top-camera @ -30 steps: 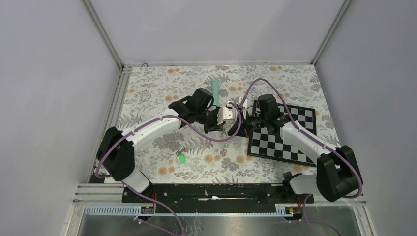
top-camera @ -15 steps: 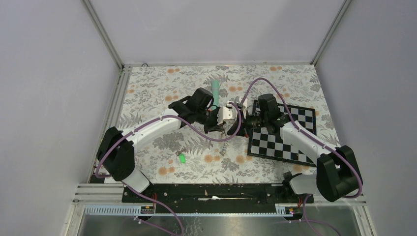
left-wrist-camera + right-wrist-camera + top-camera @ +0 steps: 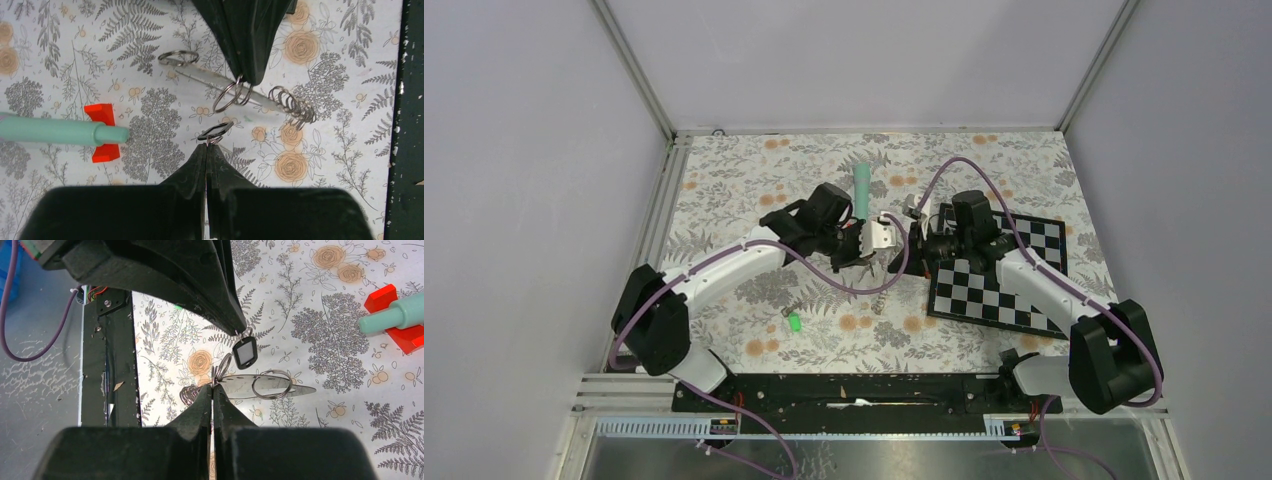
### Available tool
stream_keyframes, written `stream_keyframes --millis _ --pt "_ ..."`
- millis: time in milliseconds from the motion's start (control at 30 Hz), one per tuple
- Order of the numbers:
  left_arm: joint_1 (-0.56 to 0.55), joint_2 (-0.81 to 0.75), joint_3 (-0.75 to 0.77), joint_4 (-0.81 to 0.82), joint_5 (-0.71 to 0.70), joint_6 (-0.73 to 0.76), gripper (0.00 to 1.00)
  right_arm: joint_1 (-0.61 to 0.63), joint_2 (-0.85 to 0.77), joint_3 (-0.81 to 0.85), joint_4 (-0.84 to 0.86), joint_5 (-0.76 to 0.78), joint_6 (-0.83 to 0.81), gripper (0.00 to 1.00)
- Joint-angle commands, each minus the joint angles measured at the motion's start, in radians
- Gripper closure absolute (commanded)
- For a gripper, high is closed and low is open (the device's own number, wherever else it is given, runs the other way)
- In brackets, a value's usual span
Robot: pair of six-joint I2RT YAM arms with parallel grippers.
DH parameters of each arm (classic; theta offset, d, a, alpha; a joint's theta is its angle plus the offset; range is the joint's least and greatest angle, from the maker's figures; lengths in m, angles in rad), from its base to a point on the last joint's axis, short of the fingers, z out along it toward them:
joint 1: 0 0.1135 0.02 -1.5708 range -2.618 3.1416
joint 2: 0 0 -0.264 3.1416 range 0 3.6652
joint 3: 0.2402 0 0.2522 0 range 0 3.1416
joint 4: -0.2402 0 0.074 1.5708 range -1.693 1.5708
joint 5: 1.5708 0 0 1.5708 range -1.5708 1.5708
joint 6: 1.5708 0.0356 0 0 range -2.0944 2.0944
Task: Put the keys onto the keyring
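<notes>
Over the middle of the worktop (image 3: pixel 724 180), the dark key (image 3: pixel 215 132) is pinched in the left hand (image 3: pixel 206 146), just beside the ring (image 3: pixel 227 96) the right hand (image 3: pixel 246 79) pinches. The green key (image 3: pixel 794 322) lies apart. A bump could knock the key loose.

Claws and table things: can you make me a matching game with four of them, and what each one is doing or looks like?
Things:
1. green key
2. teal stick
3. left claw
4. right claw

Matches:
A. shut on a silver ring
B. lying alone on the flowery cloth
C. shut on a small dark tag
D. has a red base

Right pairs: 1-B, 2-D, 3-C, 4-A.
</notes>
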Motion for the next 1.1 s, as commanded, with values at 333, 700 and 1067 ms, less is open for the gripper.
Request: stream_keyframes --millis 333,700,1067 --pt "0.01 -0.109 0.021 -0.045 0.187 0.031 1.0 -0.013 -0.027 -0.005 0.031 -0.043 0.008 1.0" --pt "-0.009 -0.03 0.09 -0.081 0.175 0.005 1.0 -0.012 -0.024 -0.009 0.072 -0.055 0.017 1.0" --pt "-0.02 0.031 0.138 -0.08 0.121 0.0 1.0 -0.012 -0.037 -0.021 0.08 -0.054 0.014 1.0"
